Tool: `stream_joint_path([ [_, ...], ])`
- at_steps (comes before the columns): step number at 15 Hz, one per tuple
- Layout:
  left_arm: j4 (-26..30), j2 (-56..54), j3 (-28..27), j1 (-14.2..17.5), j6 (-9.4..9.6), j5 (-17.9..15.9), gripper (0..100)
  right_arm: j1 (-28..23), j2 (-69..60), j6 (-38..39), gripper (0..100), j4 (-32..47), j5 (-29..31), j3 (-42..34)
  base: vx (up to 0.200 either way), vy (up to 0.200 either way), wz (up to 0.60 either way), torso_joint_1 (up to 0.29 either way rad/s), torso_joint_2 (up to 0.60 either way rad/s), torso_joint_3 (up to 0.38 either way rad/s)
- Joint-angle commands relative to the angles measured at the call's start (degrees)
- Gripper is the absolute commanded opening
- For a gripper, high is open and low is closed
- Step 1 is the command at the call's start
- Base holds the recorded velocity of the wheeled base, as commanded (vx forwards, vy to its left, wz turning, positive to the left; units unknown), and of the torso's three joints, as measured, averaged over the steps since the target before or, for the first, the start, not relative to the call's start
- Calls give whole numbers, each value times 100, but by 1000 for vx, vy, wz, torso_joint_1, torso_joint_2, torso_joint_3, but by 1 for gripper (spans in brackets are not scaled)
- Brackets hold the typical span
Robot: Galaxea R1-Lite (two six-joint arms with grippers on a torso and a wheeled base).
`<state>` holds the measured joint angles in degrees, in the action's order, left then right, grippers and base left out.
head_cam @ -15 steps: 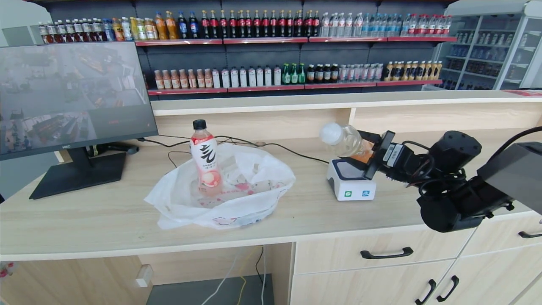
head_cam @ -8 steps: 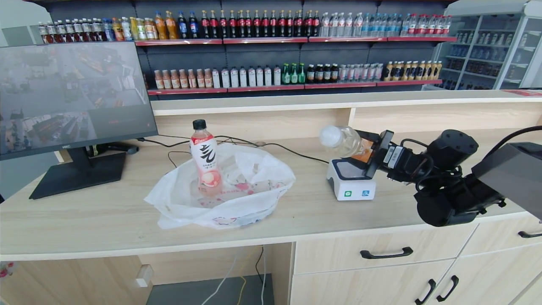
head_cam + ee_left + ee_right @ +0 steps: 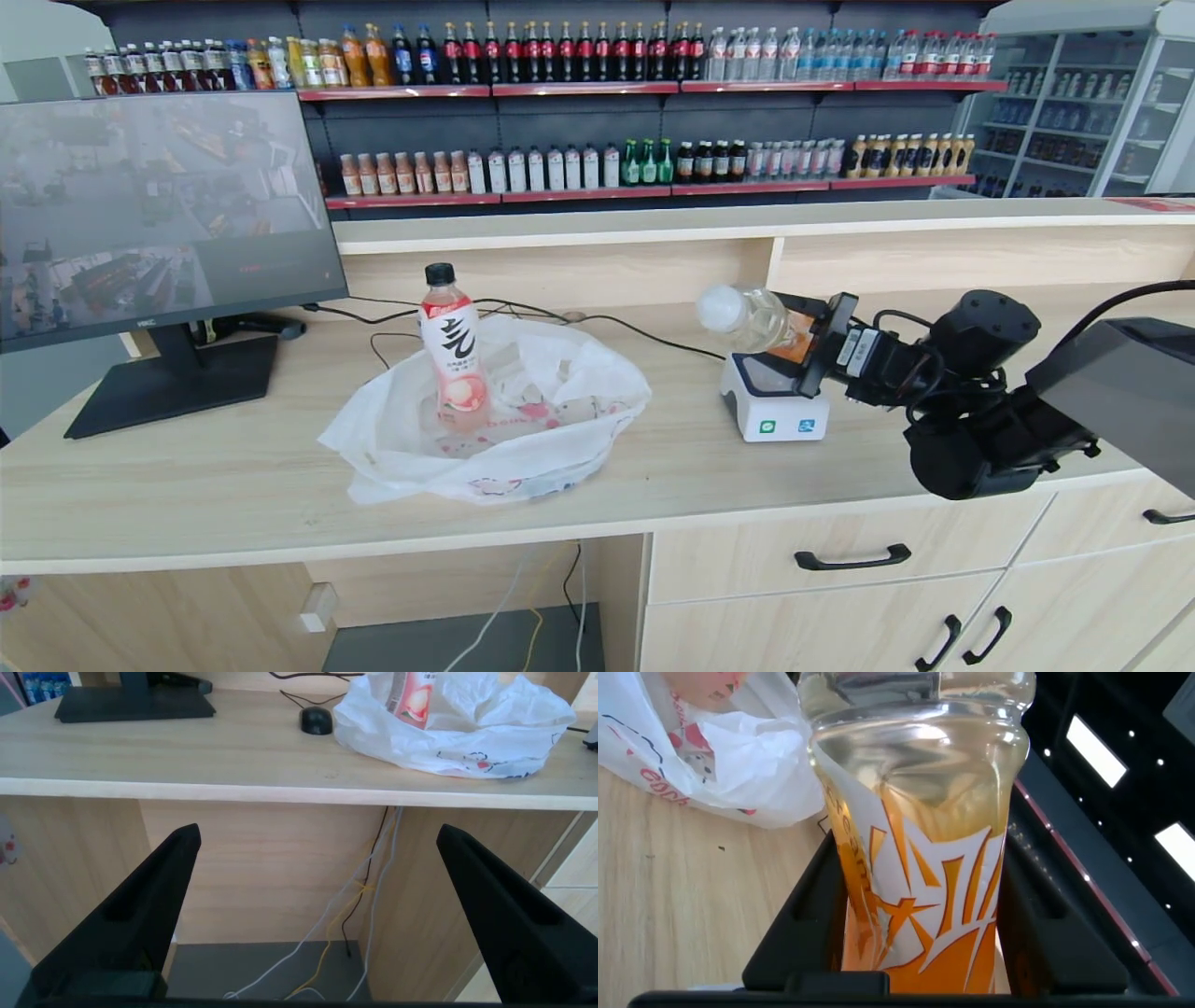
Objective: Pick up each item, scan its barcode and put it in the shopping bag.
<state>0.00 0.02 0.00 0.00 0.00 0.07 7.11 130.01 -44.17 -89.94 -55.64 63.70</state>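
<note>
My right gripper (image 3: 805, 338) is shut on a clear bottle (image 3: 754, 317) with a white cap and an orange label, held on its side just above the white barcode scanner (image 3: 773, 403). The right wrist view shows the bottle (image 3: 920, 849) clamped between the black fingers (image 3: 799, 919), with the counter and the bag behind it. A white plastic shopping bag (image 3: 485, 420) lies open at the counter's middle, and a pink-labelled bottle (image 3: 452, 350) with a black cap stands upright in it. My left gripper (image 3: 318, 915) hangs open below the counter's front edge, with nothing between its fingers.
A monitor (image 3: 159, 215) on a black stand fills the counter's left end, with a mouse (image 3: 316, 721) and cables (image 3: 523, 313) behind the bag. A raised ledge (image 3: 747, 224) runs along the counter's back. Drawers (image 3: 850, 560) sit under the right side.
My right gripper has carried the clear bottle a little to the left and slightly lower over the scanner. The bag and the pink-labelled bottle have not moved.
</note>
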Motion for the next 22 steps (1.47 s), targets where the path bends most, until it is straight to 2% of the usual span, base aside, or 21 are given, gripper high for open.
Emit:
stream_joint_path([
  [1,0,-2,0,0,0,1,100,-8,-20,-4,0,-6,0,-15,0,0,0,0,0,0],
  [15,0,-2,0,0,0,1,100,28,-169,-13,0,-6,79,-182,0,0,0,0,0,0],
  [19,0,-2,0,0,0,1,100,45,-363,40,0,-6,299,-349,0,0,0,0,0,0],
  [22,0,-2,0,0,0,1,100,80,-705,172,0,-6,879,-868,0,0,0,0,0,0],
])
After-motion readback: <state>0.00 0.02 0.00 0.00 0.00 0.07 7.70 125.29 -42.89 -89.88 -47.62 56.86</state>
